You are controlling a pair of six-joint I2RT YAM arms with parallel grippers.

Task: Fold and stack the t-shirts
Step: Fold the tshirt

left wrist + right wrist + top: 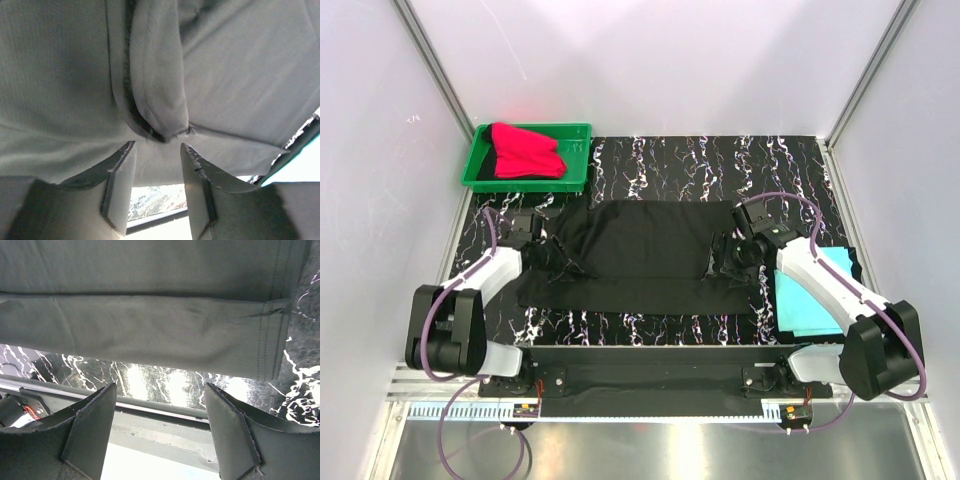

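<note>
The black t-shirt point(640, 250) lies mid-table point(720, 160). The left pincer point(157, 150) at its 9 o'clock edge is closing and the right pincer point(160, 390) at 3 o'clock stands spread.

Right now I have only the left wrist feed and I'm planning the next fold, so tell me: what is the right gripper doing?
Observer: The right gripper is open and empty, at the right edge of the black shirt.
Operator: Where is the turquoise one?
Observer: The turquoise shirt lies flat at the right side of the table, partly under the right arm.
Operator: And the red?
Observer: The red shirt sits crumpled in the green tray at the far left corner.
</note>
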